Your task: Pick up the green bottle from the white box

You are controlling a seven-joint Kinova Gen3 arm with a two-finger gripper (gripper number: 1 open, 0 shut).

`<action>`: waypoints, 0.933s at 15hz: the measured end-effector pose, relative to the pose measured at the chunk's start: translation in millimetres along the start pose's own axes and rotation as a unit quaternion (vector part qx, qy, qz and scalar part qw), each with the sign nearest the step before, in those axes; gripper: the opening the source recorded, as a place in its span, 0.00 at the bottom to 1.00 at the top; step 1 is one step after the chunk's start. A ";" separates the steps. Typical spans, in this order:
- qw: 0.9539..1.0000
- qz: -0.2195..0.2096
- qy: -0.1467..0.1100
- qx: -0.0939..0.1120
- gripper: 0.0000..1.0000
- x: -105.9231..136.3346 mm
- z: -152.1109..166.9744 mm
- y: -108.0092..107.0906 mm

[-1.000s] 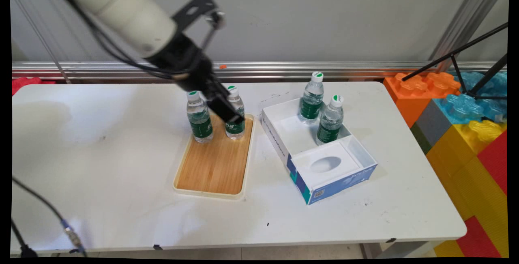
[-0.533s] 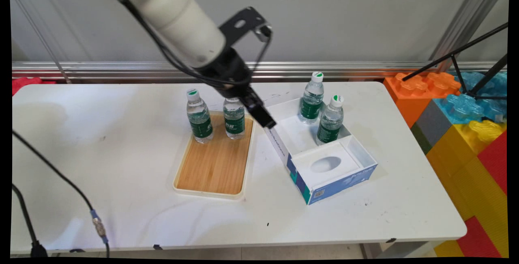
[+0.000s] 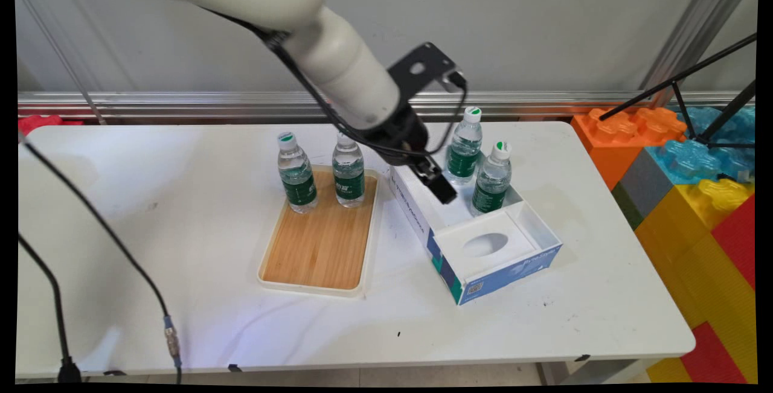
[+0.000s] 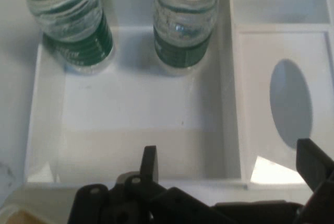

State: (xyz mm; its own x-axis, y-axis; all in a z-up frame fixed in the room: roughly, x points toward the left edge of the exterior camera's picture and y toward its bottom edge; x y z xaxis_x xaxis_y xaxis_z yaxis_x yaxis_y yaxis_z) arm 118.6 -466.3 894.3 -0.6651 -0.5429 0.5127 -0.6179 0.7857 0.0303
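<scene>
My gripper (image 3: 444, 191) hangs open and empty just above the near left part of a white and blue box (image 3: 415, 215). Two green-labelled water bottles stand upright in the box's far compartment, one at the back (image 3: 465, 148) and one to its right (image 3: 492, 178). In the hand view both bottles (image 4: 73, 25) (image 4: 185, 23) stand ahead of my gripper (image 4: 229, 166) on the box floor (image 4: 135, 109), with nothing between its fingers. Left of the box, a wooden tray (image 3: 314, 248) carries two more bottles (image 3: 296, 172) (image 3: 348, 171) at its far end.
The box's near compartment holds a white insert with an oval hole (image 3: 486, 245). Large coloured toy bricks (image 3: 694, 188) and a black tripod leg (image 3: 676, 85) stand off the table's right end. Black cables (image 3: 121, 260) hang over the table's left side. A metal rail (image 3: 181, 103) runs behind.
The gripper has moved right, away from the right-hand bottle on the tray and over the box. That bottle stays standing on the tray.
</scene>
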 end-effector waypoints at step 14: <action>0.999 -0.001 0.039 0.023 1.00 41.1 96.6 0.8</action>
State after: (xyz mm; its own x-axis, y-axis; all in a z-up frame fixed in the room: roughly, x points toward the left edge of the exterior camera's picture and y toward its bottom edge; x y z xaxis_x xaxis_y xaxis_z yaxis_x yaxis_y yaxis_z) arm 50.2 -516.6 832.5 -0.6300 -0.5186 0.5781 -0.6395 0.7688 -0.0071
